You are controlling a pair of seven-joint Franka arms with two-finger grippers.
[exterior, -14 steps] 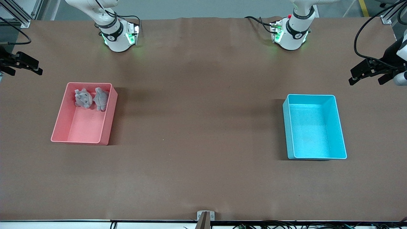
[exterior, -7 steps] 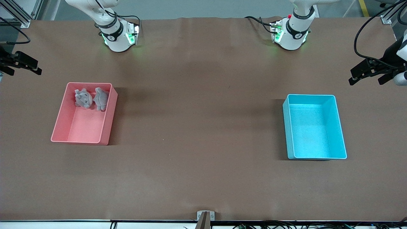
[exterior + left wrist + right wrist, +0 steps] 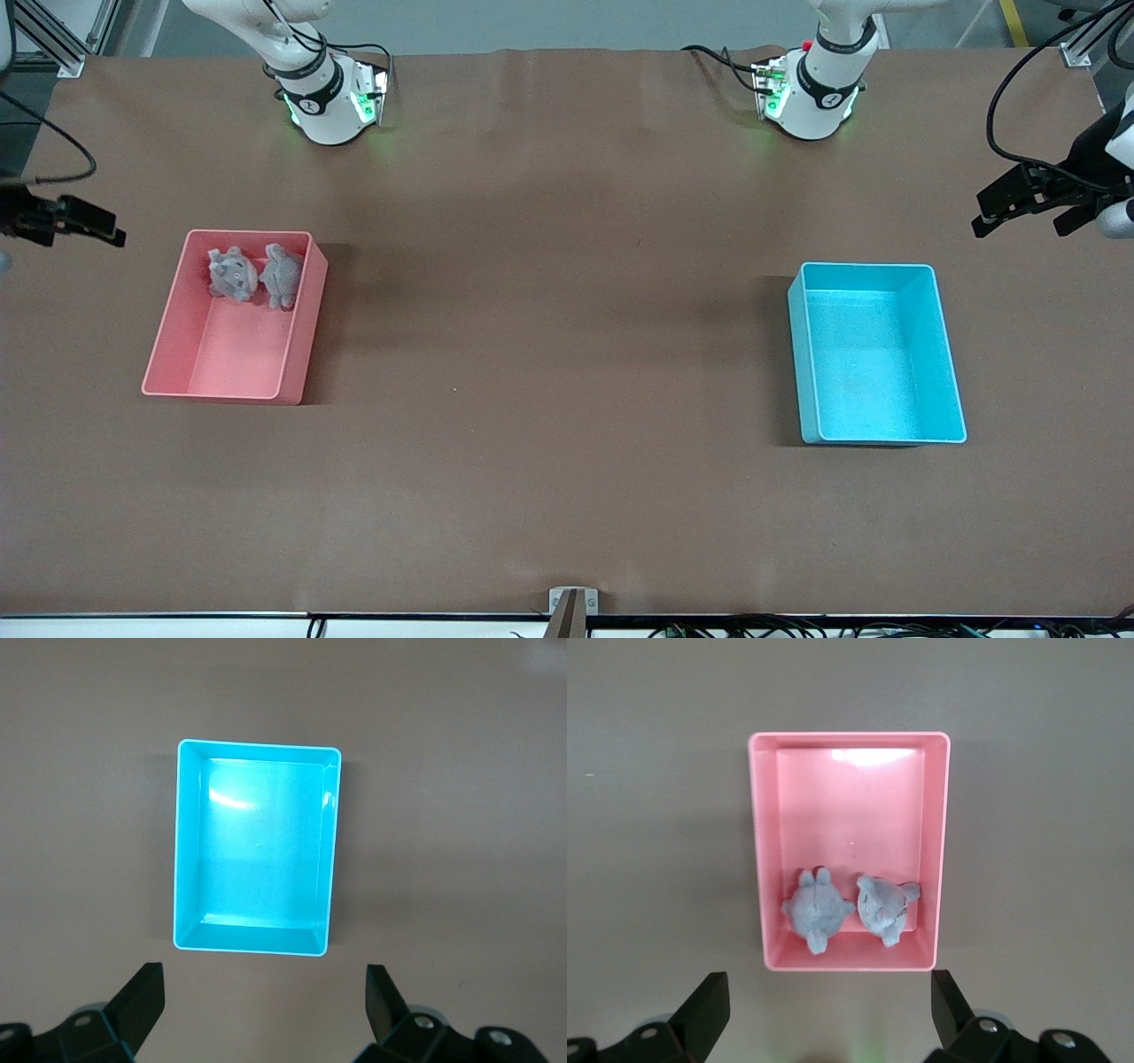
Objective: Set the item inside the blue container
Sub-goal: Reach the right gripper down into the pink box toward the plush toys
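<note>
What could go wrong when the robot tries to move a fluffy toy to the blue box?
1. The two grey plush toys lie touching in a corner of the pink bin, so the open right end effector might grab both or bump the wall.
2. The blue container sits at the left arm's end of the table, so a loosely held toy could drop during the long carry.

left gripper (image 3: 1019,208): raised, jaws wide | right gripper (image 3: 84,226): raised, jaws wide
</note>
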